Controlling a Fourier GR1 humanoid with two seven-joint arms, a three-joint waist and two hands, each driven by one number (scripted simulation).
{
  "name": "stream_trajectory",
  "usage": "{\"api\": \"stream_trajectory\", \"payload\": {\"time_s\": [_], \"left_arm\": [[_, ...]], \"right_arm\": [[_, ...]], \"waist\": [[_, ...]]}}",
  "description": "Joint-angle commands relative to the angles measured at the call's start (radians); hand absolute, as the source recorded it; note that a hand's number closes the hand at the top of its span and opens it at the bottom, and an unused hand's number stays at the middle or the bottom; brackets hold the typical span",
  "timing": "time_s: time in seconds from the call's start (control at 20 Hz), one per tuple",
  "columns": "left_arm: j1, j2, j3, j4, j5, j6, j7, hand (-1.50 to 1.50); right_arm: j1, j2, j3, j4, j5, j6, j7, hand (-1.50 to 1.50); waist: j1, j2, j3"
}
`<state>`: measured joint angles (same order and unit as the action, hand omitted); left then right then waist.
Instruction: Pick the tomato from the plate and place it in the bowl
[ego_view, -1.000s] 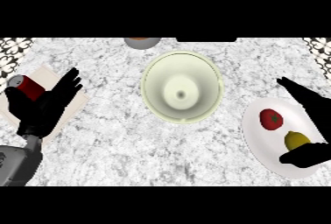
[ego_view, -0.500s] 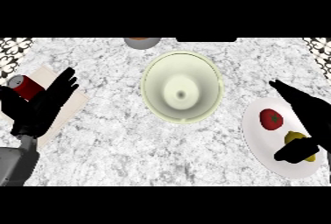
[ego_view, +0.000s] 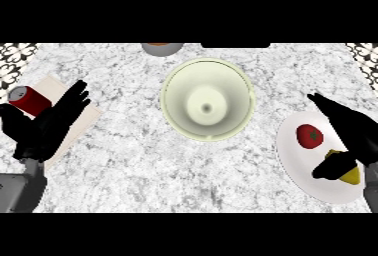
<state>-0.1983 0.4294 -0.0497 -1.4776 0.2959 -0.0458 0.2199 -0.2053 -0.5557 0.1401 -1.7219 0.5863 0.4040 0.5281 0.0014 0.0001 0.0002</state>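
Right hand (ego_view: 348, 126) has edged further in over the plate (ego_view: 297, 167) at the surface's right edge, its thumb now across a yellow item (ego_view: 352, 175). Fingers are spread and straight, holding nothing. The open span brackets the tomato (ego_view: 310, 136), judged a pre-grasp stance. Tomato lies untouched on the plate's inner half: small, round, red, with a dark stem mark. Bowl (ego_view: 207, 99) stands empty at centre. Left hand (ego_view: 46, 125) rests open at the left edge.
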Motion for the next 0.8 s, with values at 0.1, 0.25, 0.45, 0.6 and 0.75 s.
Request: {"api": "stream_trajectory", "payload": {"time_s": [0.1, 0.25, 0.45, 0.6, 0.75], "left_arm": [[-0.024, -0.035, 0.024, -0.041, -0.039, -0.008, 0.063, 0.0], [0.03, -0.032, 0.08, -0.02, -0.034, -0.075, 0.013, 0.0], [-0.028, -0.099, 0.05, 0.055, -0.12, -0.031, -0.016, 0.0], [-0.022, -0.108, 0.068, 0.004, -0.107, -0.065, 0.038, 0.0], [-0.028, -0.116, 0.079, 0.034, -0.119, -0.066, 0.039, 0.0]], "right_arm": [[-0.076, 0.1, 0.007, 0.12, 0.089, -0.007, -0.016, -1.5], [-0.062, 0.095, -0.035, 0.088, 0.102, 0.049, -0.011, -1.5], [-0.045, 0.129, -0.04, 0.159, 0.139, 0.011, -0.074, -1.5], [-0.08, 0.145, -0.07, 0.191, 0.156, 0.038, -0.083, -1.5], [-0.077, 0.166, -0.062, 0.233, 0.185, 0.026, -0.082, -1.5]], "waist": [[0.004, 0.001, 0.0], [0.001, 0.0, 0.0], [-0.002, 0.001, 0.0], [-0.001, 0.0, 0.0], [-0.001, 0.001, 0.0]]}}
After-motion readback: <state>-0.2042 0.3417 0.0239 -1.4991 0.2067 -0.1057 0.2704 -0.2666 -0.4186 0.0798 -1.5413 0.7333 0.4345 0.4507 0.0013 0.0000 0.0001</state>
